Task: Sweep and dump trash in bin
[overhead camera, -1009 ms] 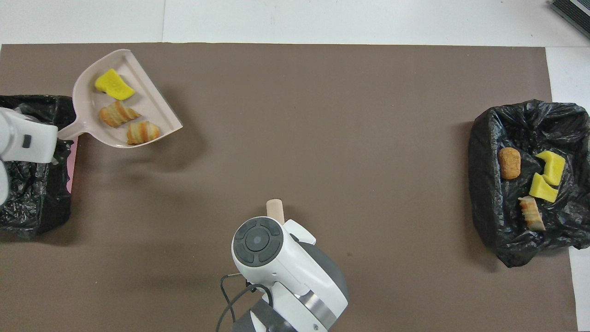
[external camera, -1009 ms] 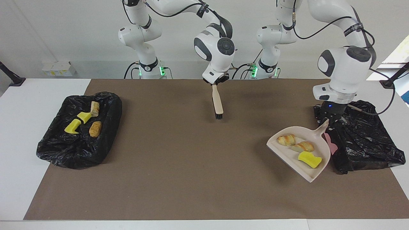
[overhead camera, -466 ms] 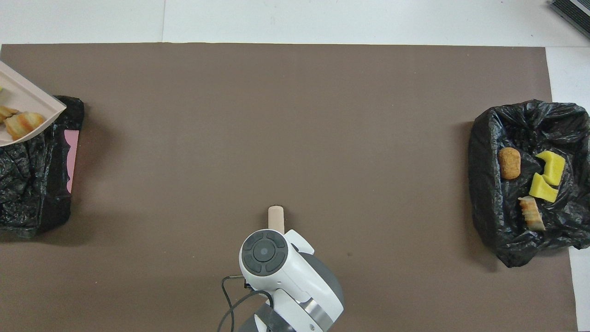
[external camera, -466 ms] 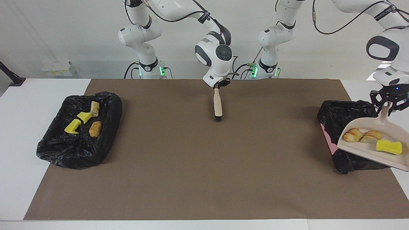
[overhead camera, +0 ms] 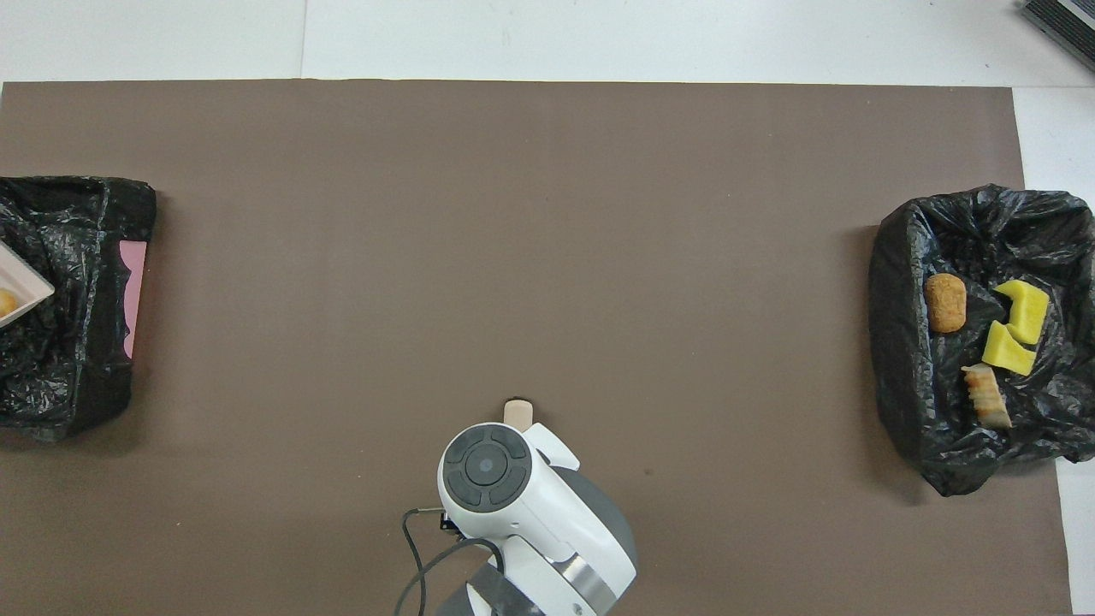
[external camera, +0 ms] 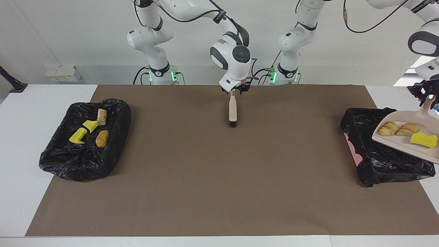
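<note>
Three scraps, two striped pastry lumps [external camera: 388, 128] and a yellow spongy chunk [external camera: 423, 140], ride in the dustpan [external camera: 387, 141] above the black-bagged bin [external camera: 377, 161]. My left jaws are clamped on the pan's handle, the right place to hold stiff plastic. I judge the scraps light and loose enough to tumble off once the lip dips. Well apart from the bin, the brush [external camera: 233, 109] lies on the table under my right jaws; I cannot tell if they grip it.

From overhead, only the dustpan's corner [overhead camera: 21, 287] shows over the bin [overhead camera: 68, 342].
</note>
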You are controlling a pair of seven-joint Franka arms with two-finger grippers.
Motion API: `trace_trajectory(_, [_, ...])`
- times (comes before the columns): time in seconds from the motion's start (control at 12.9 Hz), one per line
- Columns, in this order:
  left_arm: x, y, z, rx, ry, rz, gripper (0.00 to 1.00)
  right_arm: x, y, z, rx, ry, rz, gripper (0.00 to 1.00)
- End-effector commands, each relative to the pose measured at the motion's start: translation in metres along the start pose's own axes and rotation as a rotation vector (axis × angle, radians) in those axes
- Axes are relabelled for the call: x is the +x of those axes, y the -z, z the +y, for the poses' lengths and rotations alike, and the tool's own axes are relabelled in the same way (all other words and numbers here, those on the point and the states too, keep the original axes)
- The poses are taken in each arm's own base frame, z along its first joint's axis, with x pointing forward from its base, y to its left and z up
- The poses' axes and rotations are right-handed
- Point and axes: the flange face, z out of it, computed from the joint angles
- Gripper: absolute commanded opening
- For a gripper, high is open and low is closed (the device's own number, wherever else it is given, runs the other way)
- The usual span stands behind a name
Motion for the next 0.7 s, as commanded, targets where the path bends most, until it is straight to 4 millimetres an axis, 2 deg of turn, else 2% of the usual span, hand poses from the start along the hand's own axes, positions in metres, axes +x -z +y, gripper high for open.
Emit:
trace_trajectory(0.0, [0.004, 0.015, -0.003, 0.009, -0.102, -0.121, 0.0, 0.027, 0.045, 0.022, 0.039, -0.04, 0.021, 1.0])
trace_trajectory(0.16, [0.0, 0.023, -0.003, 0.01, -0.129, -0.176, 0.0, 0.041, 0.072, 0.039, 0.043, -0.057, 0.017, 1.0])
trace_trajectory(0.23, [-0.002, 0.029, 0.0, 0.004, -0.139, -0.199, 0.0, 0.053, 0.083, 0.054, 0.043, -0.065, 0.019, 1.0])
trace_trajectory(0.39, [0.006, 0.042, 0.007, -0.019, -0.173, -0.246, 0.0, 0.073, 0.103, 0.086, 0.05, -0.075, 0.044, 1.0])
trace_trajectory(0.54, [0.013, 0.052, 0.014, -0.038, -0.209, -0.307, 0.0, 0.084, 0.131, 0.11, 0.077, 0.0, 0.094, 1.0])
trace_trajectory(0.62, [0.023, 0.057, 0.018, -0.048, -0.23, -0.324, 0.0, 0.094, 0.142, 0.123, 0.082, 0.054, 0.117, 1.0])
